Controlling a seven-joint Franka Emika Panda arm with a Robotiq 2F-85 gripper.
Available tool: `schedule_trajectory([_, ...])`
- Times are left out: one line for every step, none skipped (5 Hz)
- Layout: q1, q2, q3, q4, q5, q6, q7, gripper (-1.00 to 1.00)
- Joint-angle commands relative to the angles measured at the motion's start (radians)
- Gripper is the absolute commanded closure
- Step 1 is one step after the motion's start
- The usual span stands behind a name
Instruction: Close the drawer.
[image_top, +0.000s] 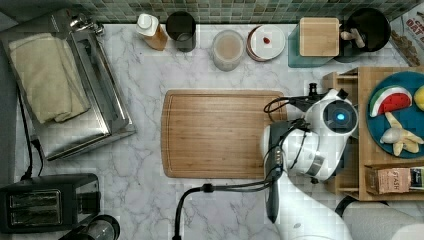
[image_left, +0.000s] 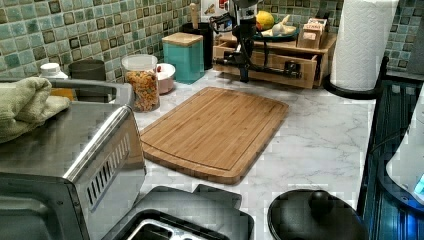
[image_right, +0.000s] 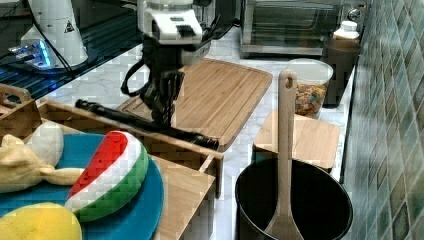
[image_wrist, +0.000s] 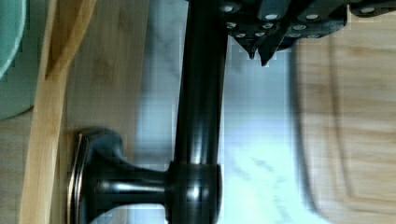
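The gripper (image_right: 164, 117) is down at the black handle (image_right: 145, 124) of the drawer (image_left: 280, 67), which sits in the wooden stand at the counter's edge, just beyond the board (image_top: 222, 132). Fingers (image_wrist: 261, 46) sit on the board side of the bar — placed to shove, I'd judge, not pull. They look nearly together, holding nothing. The drawer front looks well out of the stand — a longer push should seat it.

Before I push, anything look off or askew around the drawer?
Nothing spilled or damaged. The drawer is pulled out from the wooden organizer, and the claw sits at its black bar handle. The cutting board lies flat close in front.
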Motion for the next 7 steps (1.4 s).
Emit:
schedule_trajectory([-0.157,0.038,-0.107,0.264,-0.001,-0.037,-0.057,1.0])
schedule_trajectory([-0.179,-0.014,-0.093,0.226,0.009,-0.025,-0.076,1.0])
schedule_trajectory([-0.187,-0.015,-0.085,0.226,0.005,-0.025,-0.073,1.0])
schedule_trajectory([-0.187,-0.015,-0.084,0.226,0.004,-0.025,-0.073,1.0])
schedule_trajectory([-0.187,-0.015,-0.084,0.226,0.004,-0.025,-0.073,1.0])
schedule_trajectory([-0.187,-0.015,-0.084,0.226,0.005,-0.025,-0.073,1.0])
schedule_trajectory([-0.185,-0.015,-0.086,0.226,0.005,-0.025,-0.074,1.0])
